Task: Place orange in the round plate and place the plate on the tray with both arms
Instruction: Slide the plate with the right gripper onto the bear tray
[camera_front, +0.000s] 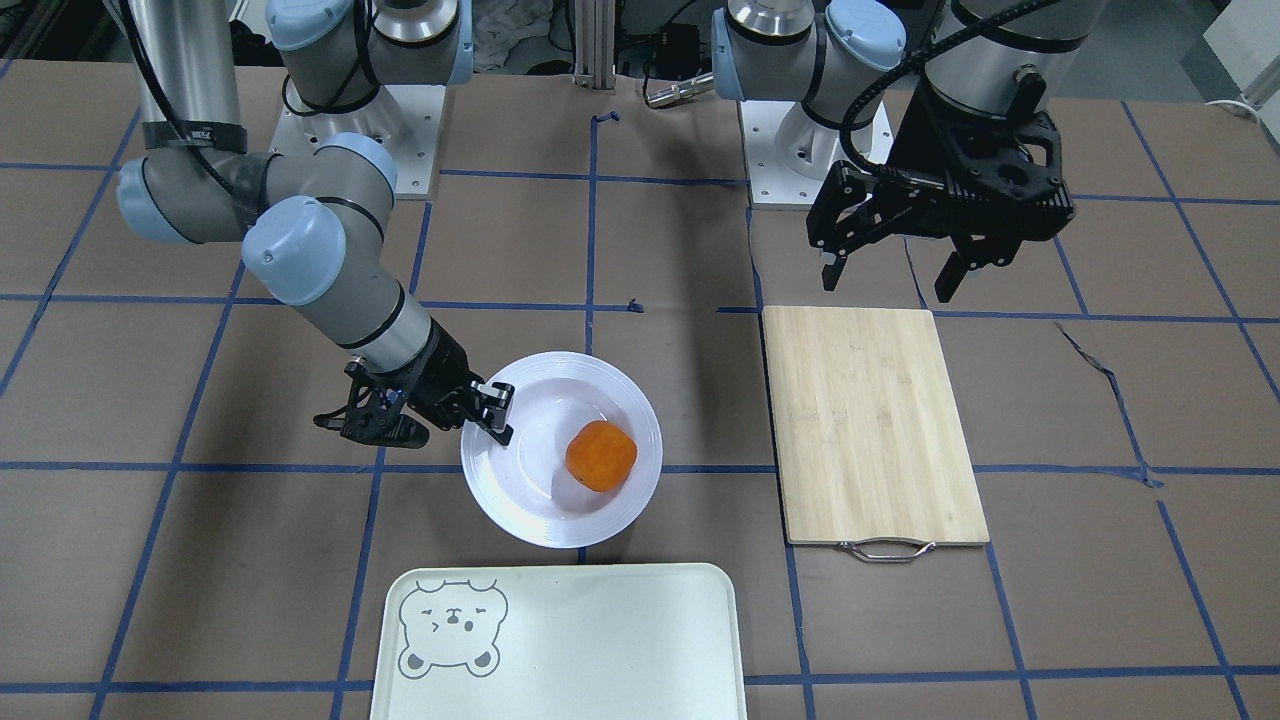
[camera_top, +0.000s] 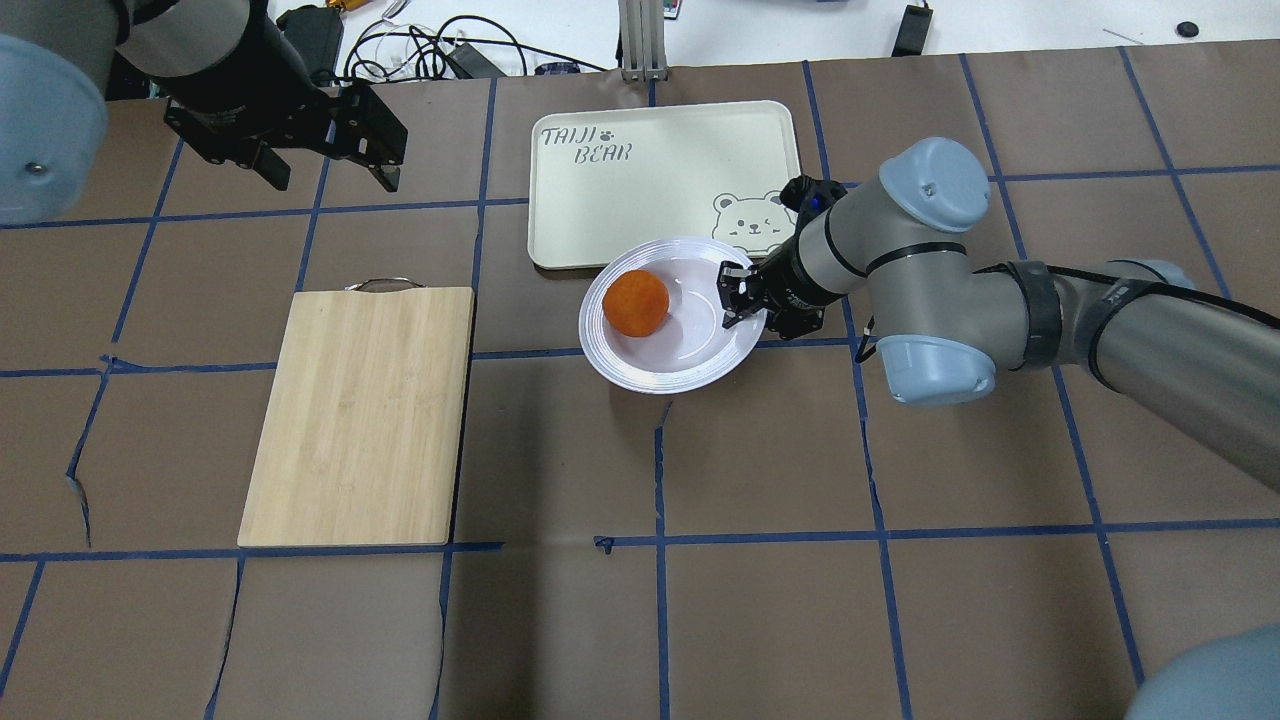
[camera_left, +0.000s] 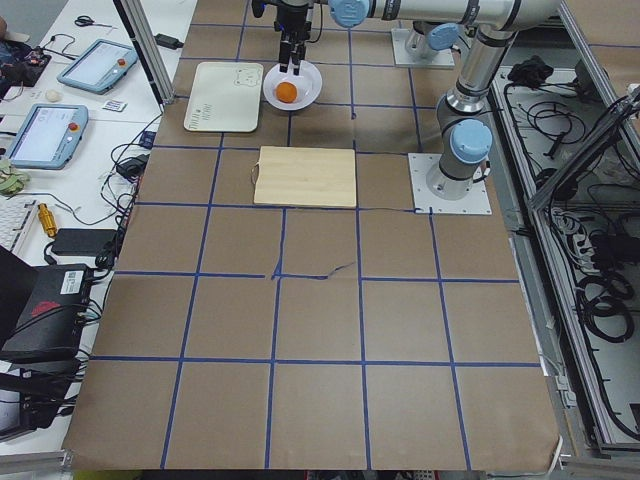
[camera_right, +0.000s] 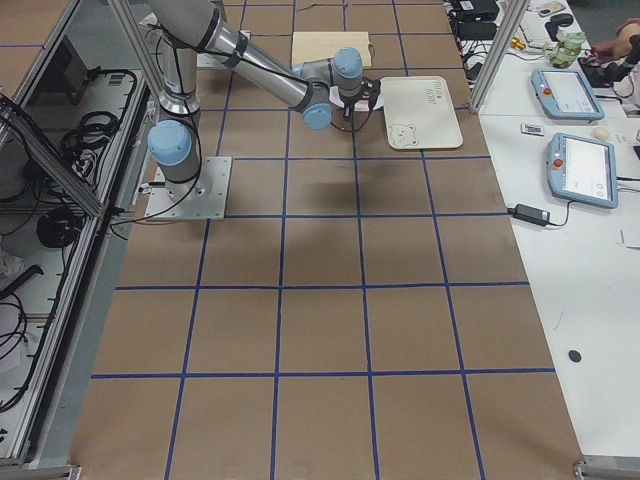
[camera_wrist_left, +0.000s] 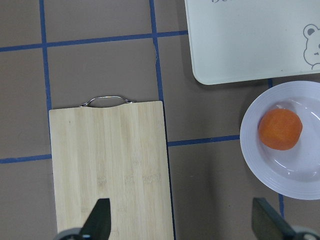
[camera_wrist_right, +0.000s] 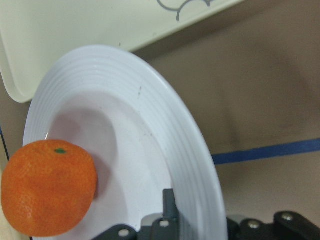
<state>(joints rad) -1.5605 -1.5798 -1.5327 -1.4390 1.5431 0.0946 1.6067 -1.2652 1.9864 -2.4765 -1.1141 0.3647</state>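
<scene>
On round plate (camera_front: 545, 505) rim: right gripper (camera_front: 500, 412) clamped, angled low.

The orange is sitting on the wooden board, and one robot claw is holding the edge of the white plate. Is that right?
Not quite. The orange sits in the round plate, not on the wooden board, as the overhead view shows. The right gripper does hold the plate's edge.

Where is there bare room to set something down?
The tray is bare beyond its bear print; so are the cutting board and the table strip between it and the round plate. Crowded: the plate's rim, at the right gripper.
</scene>
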